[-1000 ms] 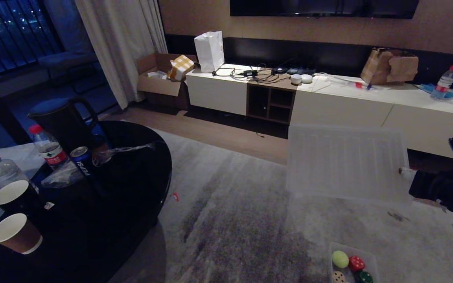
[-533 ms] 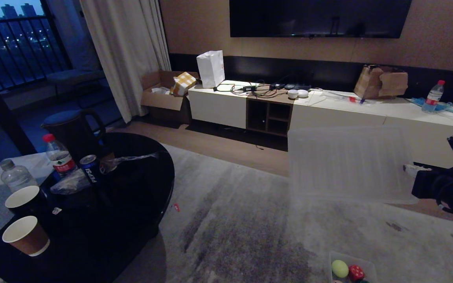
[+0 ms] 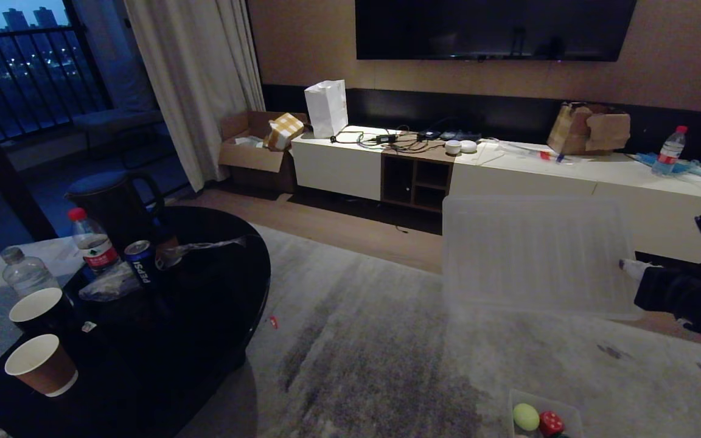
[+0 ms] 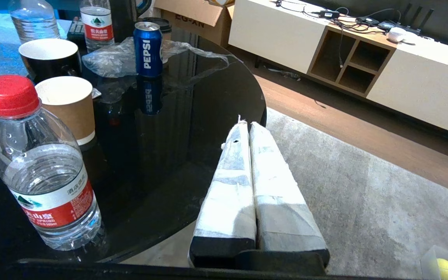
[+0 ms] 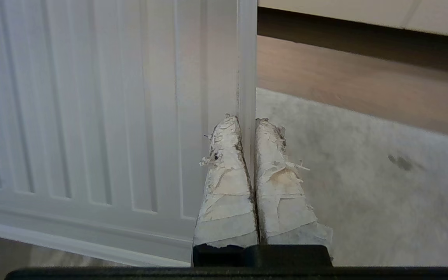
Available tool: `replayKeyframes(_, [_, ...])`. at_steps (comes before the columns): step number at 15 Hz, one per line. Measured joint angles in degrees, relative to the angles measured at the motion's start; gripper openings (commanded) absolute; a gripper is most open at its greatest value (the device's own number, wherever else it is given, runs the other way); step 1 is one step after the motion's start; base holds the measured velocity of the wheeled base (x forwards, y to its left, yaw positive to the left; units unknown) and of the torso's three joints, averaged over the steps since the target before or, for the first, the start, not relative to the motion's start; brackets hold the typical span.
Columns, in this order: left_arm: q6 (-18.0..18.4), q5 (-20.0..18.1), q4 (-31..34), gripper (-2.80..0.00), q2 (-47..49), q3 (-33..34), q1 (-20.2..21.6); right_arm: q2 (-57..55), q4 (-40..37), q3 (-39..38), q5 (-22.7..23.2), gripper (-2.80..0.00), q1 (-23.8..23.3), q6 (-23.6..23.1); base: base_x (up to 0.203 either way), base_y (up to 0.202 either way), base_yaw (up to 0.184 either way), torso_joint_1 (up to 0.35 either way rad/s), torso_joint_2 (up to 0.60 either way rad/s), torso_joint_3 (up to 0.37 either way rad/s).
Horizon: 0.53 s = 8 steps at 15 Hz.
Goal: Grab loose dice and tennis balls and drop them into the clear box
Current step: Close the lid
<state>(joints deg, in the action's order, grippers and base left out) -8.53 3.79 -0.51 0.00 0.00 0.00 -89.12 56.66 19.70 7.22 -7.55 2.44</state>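
We have the right gripper [image 5: 247, 128] clamped on the rim of a translucent ribbed lid [image 3: 536, 255], holding it in the air over the carpet [image 3: 356, 340], well above the clear box [image 3: 572, 409] at the lower edge of the head view; inside that box lie a tennis ball [image 3: 526, 417] and a red die [image 3: 550, 423]. We judge the lid light but wide and slightly flexible, its smooth plastic apt to pivot or slip in an edge pinch; a hold near the middle of a long side would steady it. Our left gripper [image 4: 246, 125] rests with fingers together by the black table [image 4: 193, 128], holding nothing.
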Motion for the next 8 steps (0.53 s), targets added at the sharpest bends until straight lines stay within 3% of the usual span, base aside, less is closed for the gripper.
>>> replayKeyframes(5, [-0.01,-0.01,0.02,-2.80,0.00,0.00,0.00,-0.83,0.69,-0.07,0.00,-2.80,0.01,1.27,0.000,0.000,0.000,0.000,0.00,0.000])
replayKeyframes(8, [-0.01,0.01,0.00,-2.80,0.00,0.00,0.00,-1.35,0.71,-0.13,0.16,-2.80,0.26,1.24,-0.005,-0.007,0.117,0.005,0.00,0.004])
